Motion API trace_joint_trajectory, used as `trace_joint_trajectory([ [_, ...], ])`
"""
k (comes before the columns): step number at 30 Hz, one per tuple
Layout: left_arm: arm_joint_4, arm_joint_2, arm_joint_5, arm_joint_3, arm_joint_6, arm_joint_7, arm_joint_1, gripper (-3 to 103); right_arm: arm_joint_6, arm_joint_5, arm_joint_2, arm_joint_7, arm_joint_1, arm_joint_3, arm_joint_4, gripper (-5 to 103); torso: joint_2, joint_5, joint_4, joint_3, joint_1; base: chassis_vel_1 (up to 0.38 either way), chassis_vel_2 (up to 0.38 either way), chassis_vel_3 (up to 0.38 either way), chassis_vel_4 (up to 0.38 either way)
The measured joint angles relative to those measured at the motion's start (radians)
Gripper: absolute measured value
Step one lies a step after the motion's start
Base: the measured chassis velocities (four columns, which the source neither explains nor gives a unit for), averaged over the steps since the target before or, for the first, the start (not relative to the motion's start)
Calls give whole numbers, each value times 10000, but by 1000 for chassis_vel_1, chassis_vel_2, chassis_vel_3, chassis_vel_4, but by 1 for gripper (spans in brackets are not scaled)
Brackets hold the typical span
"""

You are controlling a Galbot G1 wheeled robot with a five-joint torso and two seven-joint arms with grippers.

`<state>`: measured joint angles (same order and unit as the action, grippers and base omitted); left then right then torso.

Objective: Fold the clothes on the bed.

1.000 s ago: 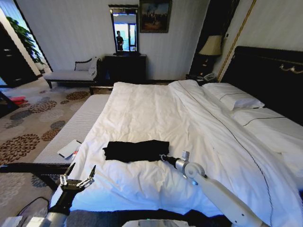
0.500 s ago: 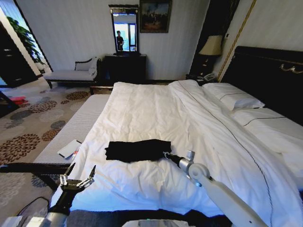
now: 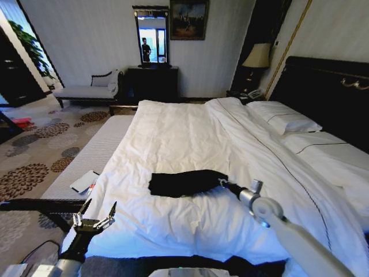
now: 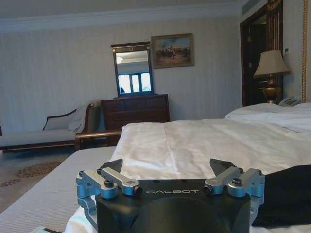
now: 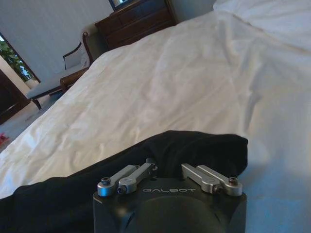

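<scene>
Dragged rightward across white duvet since a second ago: small black folded fabric top (image 3: pixel 185 183), now nearer bed's middle, right end bunched and lifted. Pinched at that right end by right gripper (image 3: pixel 221 182), fingers closed narrow on cloth, arm reaching in from lower right. Parked low at near left corner of large white bed (image 3: pixel 173 138), off mattress edge: left gripper (image 3: pixel 94 219), fingers spread wide, holding nothing.

Hotel-style bedroom: bed (image 3: pixel 173 133), dresser (image 3: pixel 151 82), lamp (image 3: pixel 257 56)
</scene>
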<state>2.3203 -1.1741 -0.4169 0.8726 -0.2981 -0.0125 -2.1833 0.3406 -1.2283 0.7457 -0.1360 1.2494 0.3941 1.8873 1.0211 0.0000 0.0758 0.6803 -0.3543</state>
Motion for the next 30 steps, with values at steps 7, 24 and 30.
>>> trace_joint_trajectory([
  [7,0,0,0,0,0,0,0,100,-142,1717,-1,194,-762,-1135,325,7,0,-1,-5,1,-1,0,0,0,0],
  [24,1,0,0,0,1,0,0,100,-685,5569,-934,1618,-3212,-4856,609,7,0,1,-2,1,0,0,0,0,0],
  [30,0,0,0,0,1,1,1,100,-621,5630,-452,1606,-5930,-7342,68,7,-1,-2,-10,1,-2,0,0,0,0],
])
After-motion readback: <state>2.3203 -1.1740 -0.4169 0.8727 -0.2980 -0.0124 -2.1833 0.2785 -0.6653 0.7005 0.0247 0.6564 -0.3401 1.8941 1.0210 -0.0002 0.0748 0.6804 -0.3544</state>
